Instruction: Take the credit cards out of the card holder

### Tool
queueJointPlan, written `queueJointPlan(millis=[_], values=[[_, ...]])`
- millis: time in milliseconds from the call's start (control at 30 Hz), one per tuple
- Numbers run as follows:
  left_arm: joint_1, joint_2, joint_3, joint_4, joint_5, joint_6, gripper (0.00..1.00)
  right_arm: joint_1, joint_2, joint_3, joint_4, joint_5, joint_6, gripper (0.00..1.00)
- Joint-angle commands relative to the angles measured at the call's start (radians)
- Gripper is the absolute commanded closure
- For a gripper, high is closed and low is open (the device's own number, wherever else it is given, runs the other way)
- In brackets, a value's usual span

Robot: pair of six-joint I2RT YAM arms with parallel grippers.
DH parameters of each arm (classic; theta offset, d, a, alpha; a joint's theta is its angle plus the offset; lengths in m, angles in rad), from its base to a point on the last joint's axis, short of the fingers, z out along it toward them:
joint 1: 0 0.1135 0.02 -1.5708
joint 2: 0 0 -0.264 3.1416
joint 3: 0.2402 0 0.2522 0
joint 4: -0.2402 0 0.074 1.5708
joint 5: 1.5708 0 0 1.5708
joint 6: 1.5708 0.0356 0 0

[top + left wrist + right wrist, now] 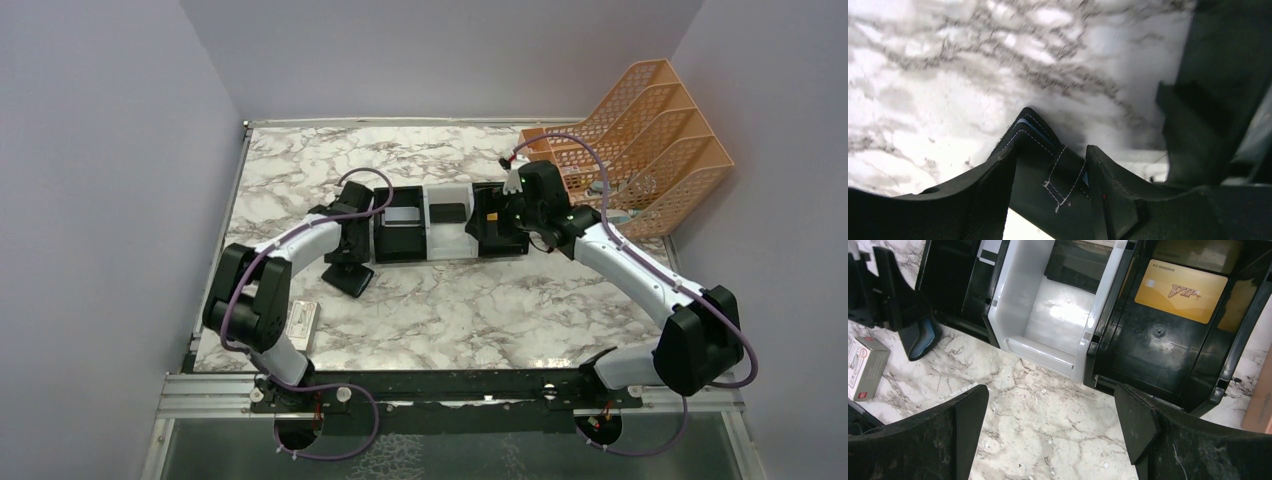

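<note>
Left fingers (978, 205) fill the bottom of my left wrist view, about half closed. The card holder (1040, 150) is wedged between them, with both sides touching its stitched black fold. Top view adds: holder sits on the marble table (480, 310) just beside the tray (450, 252), at its left end, and a grey card (402, 215) lies in the left bin. Right wrist view: gold card (1180, 290) in the right black bin, white box (863, 365) far left. Right gripper (1050, 390) is wide open and empty, over the right part of the tray.
</note>
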Motion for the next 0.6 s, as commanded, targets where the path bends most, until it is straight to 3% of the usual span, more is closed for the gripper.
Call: queueJointPlan(millis=[0,233,433,567], values=[[0.01,-0.115,-0.117,-0.054,-0.026,-0.074,0.48,-0.001,-0.036,-0.011,-0.007,-0.008,-0.013,0.01],[-0.053,-0.289,-0.245,0.026,0.105,-0.091,0.5,-0.001,-0.036,-0.034,0.012,-0.074,-0.004,0.01],[-0.257,-0.337,-0.321,0.178,0.182,-0.168,0.49,-0.001,-0.04,-0.109,0.066,-0.191,0.052,0.01],[-0.429,-0.388,-0.305,0.219,0.1,-0.259,0.46,-0.002,-0.074,-0.203,0.124,-0.261,0.109,0.01]])
